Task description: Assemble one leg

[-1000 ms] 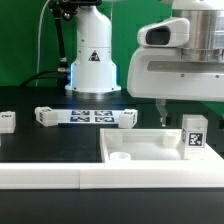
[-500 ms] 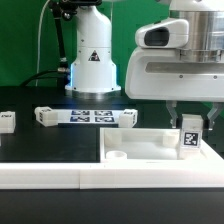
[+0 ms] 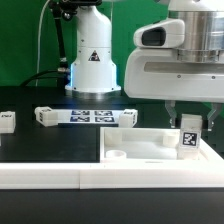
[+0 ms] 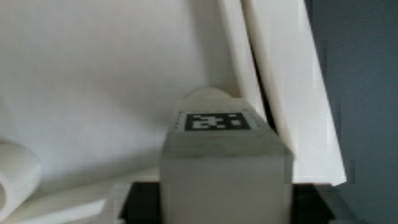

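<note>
On the exterior view's left a small white block lay on the black counter, well apart from my work, and next along sat the long bar with its row of tags, in front of the robot base; I had no business with either. Further right was the big flat top, white, with a round socket showing near its corner. At the exterior view's right edge my hand hung low over that top, its two fingers pinching the leg, which stood upright between them with its tag facing the camera. The wrist view showed the leg centred in the grip, the top's raised rim close beside it. The leg's foot already stood in its socket in the top. I judged the step to be screwing in the leg: I wanted it kept plumb, turned in its socket, and the grip held through each turn until it sat firm.
</note>
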